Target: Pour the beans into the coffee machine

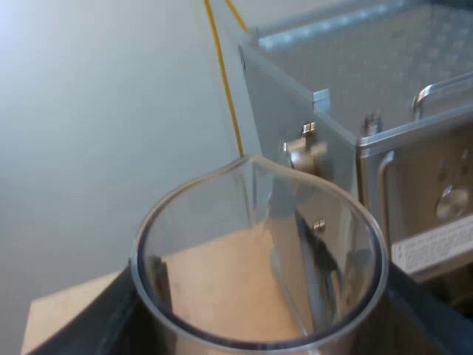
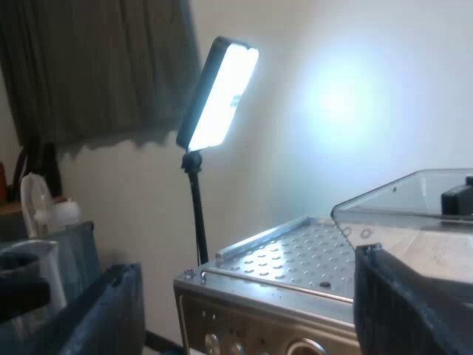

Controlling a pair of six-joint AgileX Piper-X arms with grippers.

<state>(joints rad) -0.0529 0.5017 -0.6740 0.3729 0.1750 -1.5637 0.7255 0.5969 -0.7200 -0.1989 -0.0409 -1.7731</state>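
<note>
Pale wall (image 1: 89, 111), one espresso machine (image 1: 384, 81), one measuring glass (image 1: 259, 259), one lamp (image 2: 219, 92).

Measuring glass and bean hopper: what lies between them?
In the right wrist view, the machine's perforated metal top stretches between the measuring glass and the clear bean hopper.

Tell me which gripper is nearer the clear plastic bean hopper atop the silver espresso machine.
Right. The right gripper hangs open right at the clear plastic bean hopper. The left gripper holds the clear measuring glass beside the silver espresso machine, farther off.
</note>
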